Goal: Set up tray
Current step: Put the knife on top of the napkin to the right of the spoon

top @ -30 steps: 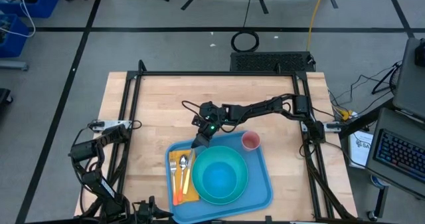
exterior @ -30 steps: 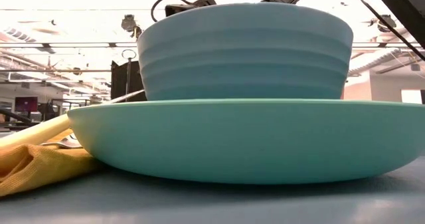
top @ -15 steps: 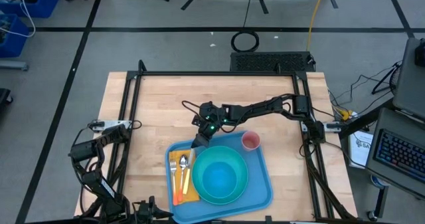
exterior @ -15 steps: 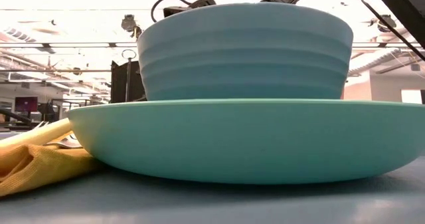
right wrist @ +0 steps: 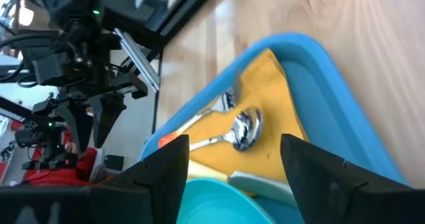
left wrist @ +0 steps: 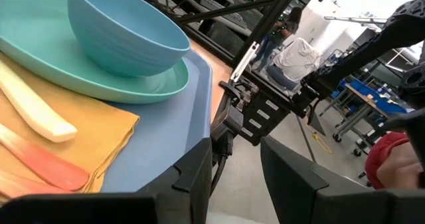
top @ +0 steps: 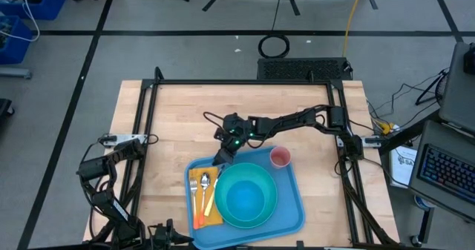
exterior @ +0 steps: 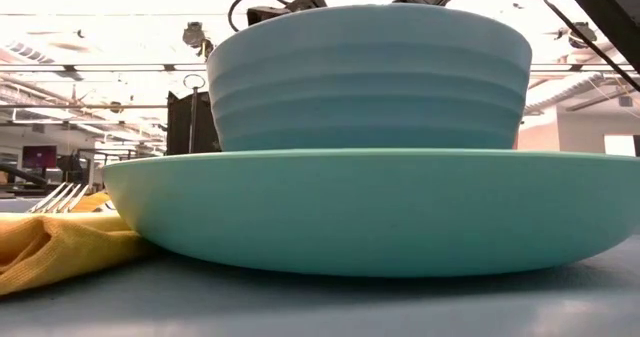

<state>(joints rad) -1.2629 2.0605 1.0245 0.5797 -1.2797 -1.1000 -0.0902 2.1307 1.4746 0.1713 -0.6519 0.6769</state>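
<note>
Widened the right gripper (top: pixel 223 158) over the last second, fingers spread with nothing between them. Lost the tilted yellow handle from the left of the low view and picked up fork tines (exterior: pixel 60 196) there instead, low over the napkin (exterior: pixel 50 252).

Found the wooden table (top: pixel 171 116) bearing everything. Saw the blue tray (top: pixel 291 194) lying flat at the table's near edge, a little right of the middle. Caught the teal plate (top: pixel 223 214) filling most of the tray, with the blue bowl (top: pixel 246 198) sitting upright on it. Spotted the yellow napkin along the tray's left side, its edge tucked under the plate's rim. Noted the small pink cup (top: pixel 280 157) upright in the tray's far right corner, just beside the plate. Counted cutlery lying side by side on the napkin, a spoon (right wrist: pixel 246 127) among it, bowl toward the tray's far edge.

Hovered the right gripper over the tray's far left corner, above the spoon. Parked the left gripper (left wrist: pixel 236 164) by the tray's near left corner, fingers parted and empty.
</note>
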